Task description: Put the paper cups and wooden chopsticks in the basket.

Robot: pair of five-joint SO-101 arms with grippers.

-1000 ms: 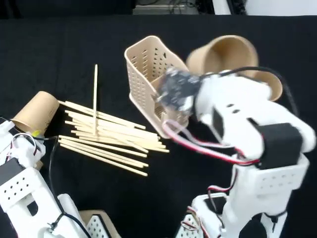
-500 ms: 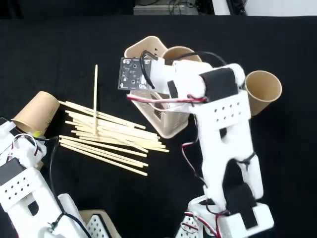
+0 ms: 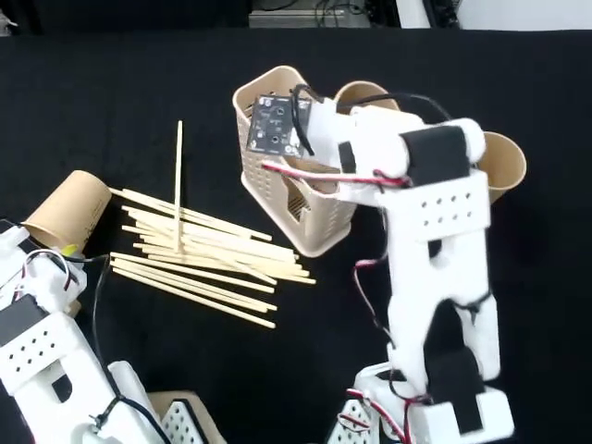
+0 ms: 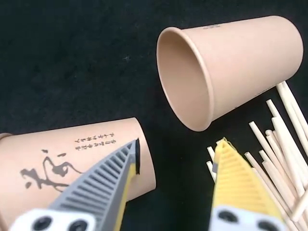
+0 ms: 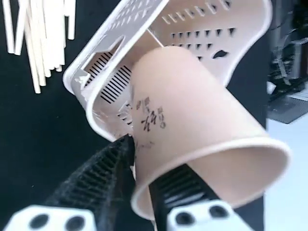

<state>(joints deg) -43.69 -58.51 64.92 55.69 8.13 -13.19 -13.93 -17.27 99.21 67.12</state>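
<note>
A beige slotted basket (image 3: 277,176) stands upright on the black table, and my right arm (image 3: 425,176) reaches over it. My right gripper (image 5: 142,159) is shut on the rim of a paper cup (image 5: 192,120), whose bottom sits inside the basket's (image 5: 202,24) mouth. That cup's rim (image 3: 363,92) shows at the basket's far side. A second cup (image 3: 504,165) lies to the right, a third cup (image 3: 67,211) at the left. Wooden chopsticks (image 3: 199,254) are piled left of the basket. My left gripper (image 4: 177,144) is open above the table between a printed cup (image 4: 72,163) and a plain cup (image 4: 231,67), beside chopstick ends (image 4: 284,144).
The table is covered in black cloth (image 3: 111,83). One chopstick (image 3: 178,185) lies across the pile, pointing away from me. My left arm's base (image 3: 37,361) is at the near left corner. Dark equipment stands past the table's far edge.
My right arm has swung left with the cup, from right of the basket to over it, and the cup now sits in the basket's mouth. The left arm has not moved.
</note>
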